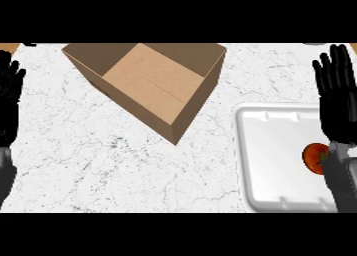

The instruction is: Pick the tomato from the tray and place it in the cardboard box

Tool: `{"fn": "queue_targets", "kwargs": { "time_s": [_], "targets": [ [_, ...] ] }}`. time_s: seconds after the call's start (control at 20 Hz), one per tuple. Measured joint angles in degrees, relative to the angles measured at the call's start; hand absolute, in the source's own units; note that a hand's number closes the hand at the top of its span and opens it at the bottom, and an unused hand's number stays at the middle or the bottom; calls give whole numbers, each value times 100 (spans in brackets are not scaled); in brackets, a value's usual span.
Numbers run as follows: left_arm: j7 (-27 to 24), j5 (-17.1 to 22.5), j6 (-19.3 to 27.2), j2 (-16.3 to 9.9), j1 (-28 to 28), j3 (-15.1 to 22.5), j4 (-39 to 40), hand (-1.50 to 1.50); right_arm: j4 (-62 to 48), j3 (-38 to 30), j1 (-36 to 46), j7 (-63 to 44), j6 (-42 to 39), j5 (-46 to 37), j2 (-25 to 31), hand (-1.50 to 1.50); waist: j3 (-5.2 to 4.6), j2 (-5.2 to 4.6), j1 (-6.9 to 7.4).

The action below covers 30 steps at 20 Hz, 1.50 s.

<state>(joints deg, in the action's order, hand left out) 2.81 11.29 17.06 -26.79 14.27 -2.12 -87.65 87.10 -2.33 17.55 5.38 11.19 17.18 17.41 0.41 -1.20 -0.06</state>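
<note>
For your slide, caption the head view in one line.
Tomato on white tray, part-hidden by open right hand; empty cardboard box and open left hand nearby.

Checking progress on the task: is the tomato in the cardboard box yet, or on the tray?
On the tray. The tomato lies on the white tray, partly hidden by the right forearm; the cardboard box holds nothing.

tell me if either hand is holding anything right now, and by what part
Nothing is held. Both the left hand and right hand are open, fingers straight. The tomato lies on the tray, partly hidden behind the right forearm.
</note>
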Motion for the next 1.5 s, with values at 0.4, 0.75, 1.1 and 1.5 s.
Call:
{"fn": "queue_targets", "kwargs": {
  "time_s": [0.4,0.75,1.1,1.5],
  "targets": [
    [50,-493,-117,50,-781,530,192,0,88,-744,-434,445,1017,-1155,766,150,-85,57,-230],
    [42,-782,-177,284,-1193,969,241,0,338,-1343,-1346,1267,2735,-1587,-250,-150,-44,118,-123],
    [66,-928,-207,367,-1423,1092,102,0,841,-984,-2610,327,2706,-2783,372,-150,-61,128,-68],
    [184,-1003,-185,397,-1403,1126,17,0,1622,-420,-3756,-1882,1264,-3761,1619,-150,-81,112,-49]
  ]
}}
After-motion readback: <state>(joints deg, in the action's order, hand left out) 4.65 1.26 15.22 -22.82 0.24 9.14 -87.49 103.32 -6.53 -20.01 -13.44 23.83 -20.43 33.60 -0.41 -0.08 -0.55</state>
